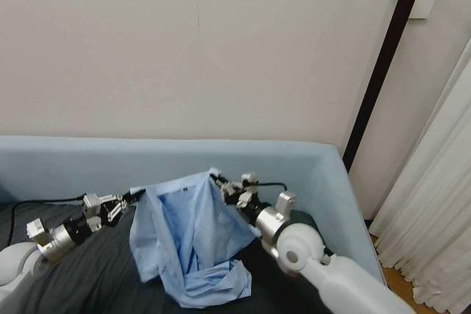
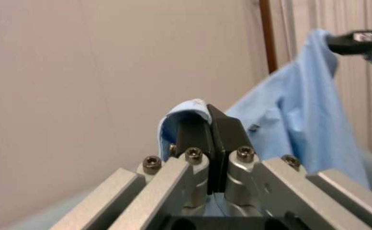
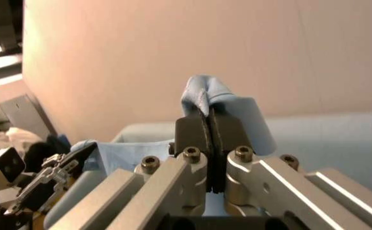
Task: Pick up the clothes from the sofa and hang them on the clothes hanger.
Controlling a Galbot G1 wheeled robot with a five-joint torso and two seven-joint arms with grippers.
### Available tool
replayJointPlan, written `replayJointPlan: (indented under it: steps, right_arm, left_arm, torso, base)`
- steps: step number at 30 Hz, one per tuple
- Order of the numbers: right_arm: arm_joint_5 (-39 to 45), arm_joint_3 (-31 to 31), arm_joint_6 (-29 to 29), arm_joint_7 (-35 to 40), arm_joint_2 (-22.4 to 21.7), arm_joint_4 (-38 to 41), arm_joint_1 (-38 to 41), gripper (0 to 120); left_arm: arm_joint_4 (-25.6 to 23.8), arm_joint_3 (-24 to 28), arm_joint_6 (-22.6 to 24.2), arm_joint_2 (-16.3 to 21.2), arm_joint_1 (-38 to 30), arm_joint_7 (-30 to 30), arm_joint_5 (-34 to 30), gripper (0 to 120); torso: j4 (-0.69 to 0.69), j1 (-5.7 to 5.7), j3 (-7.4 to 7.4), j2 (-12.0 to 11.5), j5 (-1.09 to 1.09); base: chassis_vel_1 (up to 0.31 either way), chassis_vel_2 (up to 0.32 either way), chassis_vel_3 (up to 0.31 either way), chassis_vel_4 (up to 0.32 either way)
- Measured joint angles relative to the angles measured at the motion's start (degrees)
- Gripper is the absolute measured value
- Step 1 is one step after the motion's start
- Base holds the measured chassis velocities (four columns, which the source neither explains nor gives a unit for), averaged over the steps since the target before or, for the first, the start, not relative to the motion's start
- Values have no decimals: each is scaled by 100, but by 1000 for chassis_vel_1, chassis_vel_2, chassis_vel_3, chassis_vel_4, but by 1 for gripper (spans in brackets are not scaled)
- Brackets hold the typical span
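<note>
Sofa (image 1: 73,163) by a bare wall: blue shirt (image 1: 188,233) is picked up and spread, left end effector (image 1: 135,195) and right end effector (image 1: 218,182) each pinched tight on its top edge, hem resting on the seat; carrying and hanging remain.
</note>
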Motion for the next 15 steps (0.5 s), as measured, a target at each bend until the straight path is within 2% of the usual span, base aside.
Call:
replayJointPlan:
  steps: [4, 6, 8, 11, 12, 15]
  right_arm:
    - [243, 384, 45, -13, -358, 360, 160, 0]
    - [433, 683, 76, -23, -718, 641, 314, 0]
    - [496, 778, 84, -23, -849, 750, 366, 0]
    - [619, 1060, 159, -26, -1414, 1142, 465, 0]
    - [619, 1060, 159, -26, -1414, 1142, 465, 0]
    - [771, 1290, 166, 22, -1854, 1456, 466, 0]
  left_arm:
    - [-509, 4, -18, 301, -189, -619, -378, 0]
    - [-968, -32, -15, 661, -367, -985, -750, 0]
    - [-1097, -45, -12, 788, -424, -1063, -871, 0]
    - [-1473, -101, 17, 1284, -708, -1179, -1322, 0]
    - [-1473, -101, 17, 1284, -708, -1179, -1322, 0]
    - [-1603, -103, 90, 1641, -1086, -1187, -1725, 0]
  torso:
    - [0, 0, 0, 0, -2]
    - [0, 0, -1, 0, -2]
    - [0, 0, -1, 0, -2]
    - [1, 0, -1, 0, -2]
    - [1, 0, -1, 0, -2]
    - [0, 0, -1, 0, -2]
  base:
    - [0, 0, 0, 0]
    - [0, 0, 0, 0]
    - [0, 0, 0, 0]
    - [0, 0, 0, 0]
    - [0, 0, 0, 0]
    - [0, 0, 0, 0]
